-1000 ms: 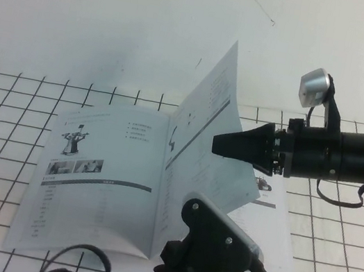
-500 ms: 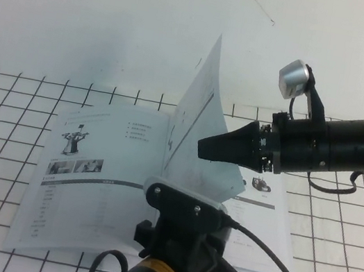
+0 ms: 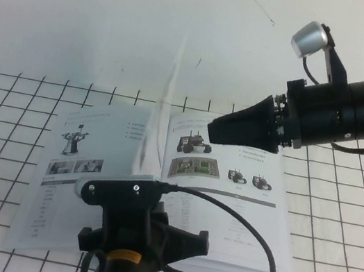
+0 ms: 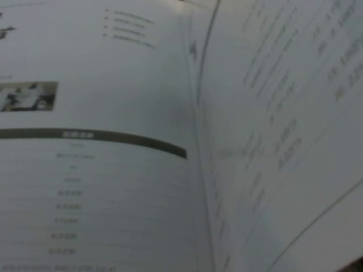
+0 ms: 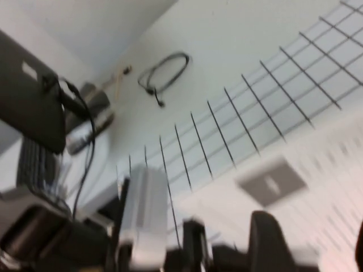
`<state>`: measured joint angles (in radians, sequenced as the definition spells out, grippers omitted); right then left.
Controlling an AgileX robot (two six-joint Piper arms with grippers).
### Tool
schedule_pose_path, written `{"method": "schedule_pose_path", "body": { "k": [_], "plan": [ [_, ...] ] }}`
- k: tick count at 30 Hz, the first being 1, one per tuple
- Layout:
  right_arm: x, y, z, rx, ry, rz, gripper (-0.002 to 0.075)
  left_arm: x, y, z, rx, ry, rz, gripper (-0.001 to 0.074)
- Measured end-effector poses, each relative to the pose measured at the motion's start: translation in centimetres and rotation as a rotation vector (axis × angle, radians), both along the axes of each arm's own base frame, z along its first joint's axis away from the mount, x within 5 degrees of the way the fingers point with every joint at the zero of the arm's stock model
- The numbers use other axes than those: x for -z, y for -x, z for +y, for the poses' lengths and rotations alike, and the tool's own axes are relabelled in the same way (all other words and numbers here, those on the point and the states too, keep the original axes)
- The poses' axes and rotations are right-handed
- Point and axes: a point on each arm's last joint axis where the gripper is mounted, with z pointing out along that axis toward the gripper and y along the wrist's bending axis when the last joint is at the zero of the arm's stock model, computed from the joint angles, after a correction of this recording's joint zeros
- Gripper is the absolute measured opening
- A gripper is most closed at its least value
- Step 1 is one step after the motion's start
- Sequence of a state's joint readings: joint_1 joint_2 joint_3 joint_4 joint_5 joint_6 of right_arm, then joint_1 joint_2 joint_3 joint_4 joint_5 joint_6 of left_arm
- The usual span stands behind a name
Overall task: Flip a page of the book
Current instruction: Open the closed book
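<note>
The book [image 3: 158, 188] lies open on the gridded bench [image 3: 342, 228]. The page [image 3: 159, 118] stands nearly edge-on above the spine. The left gripper [image 3: 135, 223] sits low at the book's near edge; its jaw state cannot be determined. The right gripper [image 3: 219, 131] hovers above the right leaf, jaws open, holding nothing.

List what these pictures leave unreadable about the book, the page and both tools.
- Left tool: visible in the high view, low over the book; out of frame in the left wrist view.
- Right tool: above the right-hand leaf, grip unclear.
- Page: standing edge-on, print unreadable.
- Right wrist view: motion-blurred.
</note>
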<state>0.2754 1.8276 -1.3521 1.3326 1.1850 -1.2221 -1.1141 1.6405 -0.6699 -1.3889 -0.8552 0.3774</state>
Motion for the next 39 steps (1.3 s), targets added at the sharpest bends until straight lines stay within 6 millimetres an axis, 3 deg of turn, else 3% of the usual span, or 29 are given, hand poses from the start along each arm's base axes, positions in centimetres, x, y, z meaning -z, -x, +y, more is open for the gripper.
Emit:
{"method": "schedule_pose_path", "body": {
  "k": [5,9,14,17,20,30,39],
  "plan": [
    [1.7,0.0,-0.7,-0.029,0.195,-0.052,0.0239,0.6,0.2,0.7,-0.047,-0.018,0.034,-0.0002],
    [4.3,-1.2,-1.2,0.012,0.338,-0.056,0.0137,1.3,0.6,0.6,-0.005,-0.026,0.096,-0.0002],
    [9.4,-2.6,-1.1,0.023,0.413,0.047,0.0022,1.7,0.4,0.8,0.023,-0.039,0.148,-0.0002],
    [12.9,-3.1,-1.1,0.022,0.461,0.132,0.0004,2.2,-0.4,1.3,0.030,-0.011,0.225,-0.0002],
    [15.0,-3.2,-1.2,0.019,0.497,0.184,0.0000,2.6,-1.4,2.1,0.035,0.007,0.289,-0.0002],
    [15.8,-3.3,-1.5,0.044,0.547,0.226,-0.0001,3.3,-3.5,4.1,0.072,0.046,0.404,-0.0002],
    [15.8,-3.3,-1.5,0.060,0.552,0.251,-0.0001,4.9,-4.0,4.3,0.104,-0.007,0.451,-0.0002]
  ]
}}
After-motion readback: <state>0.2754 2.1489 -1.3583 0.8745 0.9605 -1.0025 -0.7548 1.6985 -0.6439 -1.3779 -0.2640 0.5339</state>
